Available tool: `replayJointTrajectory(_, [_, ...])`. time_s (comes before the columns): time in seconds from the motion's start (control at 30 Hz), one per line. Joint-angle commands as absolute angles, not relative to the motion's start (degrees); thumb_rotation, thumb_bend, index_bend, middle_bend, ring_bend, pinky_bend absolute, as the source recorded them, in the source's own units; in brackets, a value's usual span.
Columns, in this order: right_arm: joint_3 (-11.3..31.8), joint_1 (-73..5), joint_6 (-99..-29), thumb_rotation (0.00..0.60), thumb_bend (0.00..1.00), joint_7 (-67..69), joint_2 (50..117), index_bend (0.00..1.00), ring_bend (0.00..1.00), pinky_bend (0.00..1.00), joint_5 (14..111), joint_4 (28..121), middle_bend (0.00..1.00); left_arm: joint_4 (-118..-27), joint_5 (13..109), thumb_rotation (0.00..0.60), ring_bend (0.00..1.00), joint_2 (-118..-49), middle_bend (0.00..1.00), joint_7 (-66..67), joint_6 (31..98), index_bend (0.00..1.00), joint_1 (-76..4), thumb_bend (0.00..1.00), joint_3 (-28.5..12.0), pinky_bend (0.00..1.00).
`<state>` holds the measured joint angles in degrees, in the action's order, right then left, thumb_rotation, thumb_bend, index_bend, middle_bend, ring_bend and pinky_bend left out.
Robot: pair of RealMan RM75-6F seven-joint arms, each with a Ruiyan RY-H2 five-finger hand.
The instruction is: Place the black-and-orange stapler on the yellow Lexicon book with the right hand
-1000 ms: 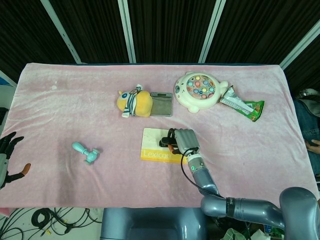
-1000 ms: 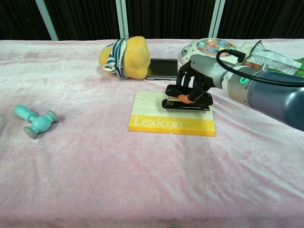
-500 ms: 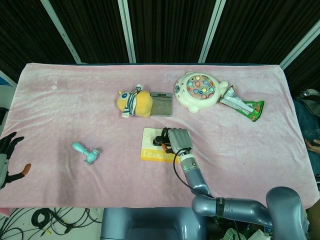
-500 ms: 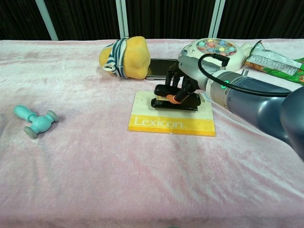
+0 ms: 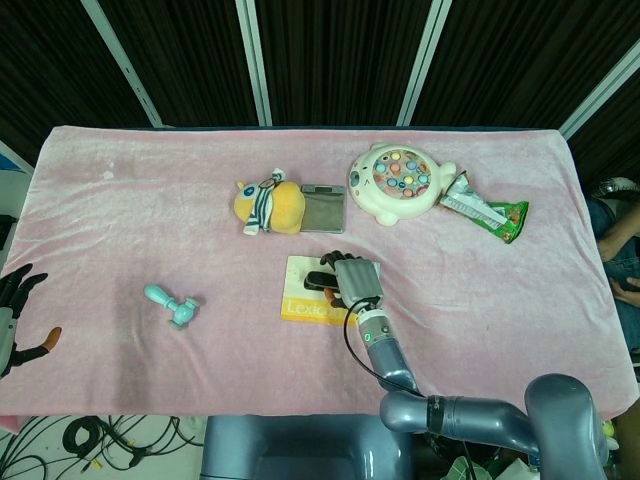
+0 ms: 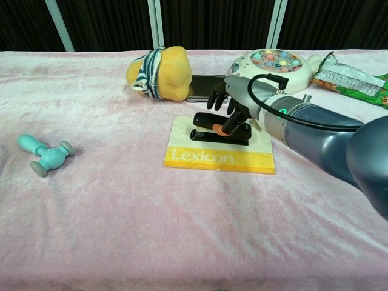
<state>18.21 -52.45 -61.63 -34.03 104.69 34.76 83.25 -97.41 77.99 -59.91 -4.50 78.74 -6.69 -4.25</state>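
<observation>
I've just set the stapler [image 6: 219, 130] down on the yellow book [image 6: 218, 151]; my right hand [image 6: 233, 109] has let go, fingers spread above it. Placement looks finished.

The right hand [image 6: 233, 109] has black fingers with an orange tip on 1 and a light grey back, joined to a smooth, rounded blue-grey metallic forearm. A black cable loops over the wrist beside a small green light. The left hand [image 5: 15, 310] is black with 1 orange tip.
</observation>
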Motion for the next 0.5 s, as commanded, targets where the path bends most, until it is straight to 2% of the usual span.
replayJointTrajectory(0.03, [18.2, -52.7, -61.6, 0.6, 0.27, -35.6, 104.4, 0.28, 0.25, 0.31, 32.9, 83.9, 0.2, -97.5, 77.8, 0.6, 0.0, -59.9, 0.03, -4.5, 78.7, 0.14, -6.7, 0.32, -4.3, 0.14])
replayJointTrajectory(0.23, [18.4, -53.3, -62.4, 0.6, 0.2, -37.7, 103.8, 0.11, 0.1, 0.19, 31.5, 85.4, 0.05, -97.5, 77.6, 0.6, 0.0, -59.8, 0.03, -4.4, 78.6, 0.14, -6.7, 0.32, -4.3, 0.14])
replayJointTrajectory(0.37, [19.1, -52.3, -64.0, 0.6, 0.2, -36.3, 101.8, 0.08, 0.08, 0.16, 33.6, 88.6, 0.03, -97.7, 77.5, 0.6, 0.0, -59.7, 0.03, -4.5, 78.7, 0.14, -6.6, 0.32, -4.4, 0.14])
replayJointTrajectory(0.5, [18.8, -49.6, -65.9, 0.6, 0.19, -34.9, 96.3, 0.07, 0.07, 0.14, 35.8, 95.8, 0.03, -97.5, 77.6, 0.6, 0.0, -59.8, 0.03, -4.6, 78.7, 0.14, -6.6, 0.32, -4.4, 0.14])
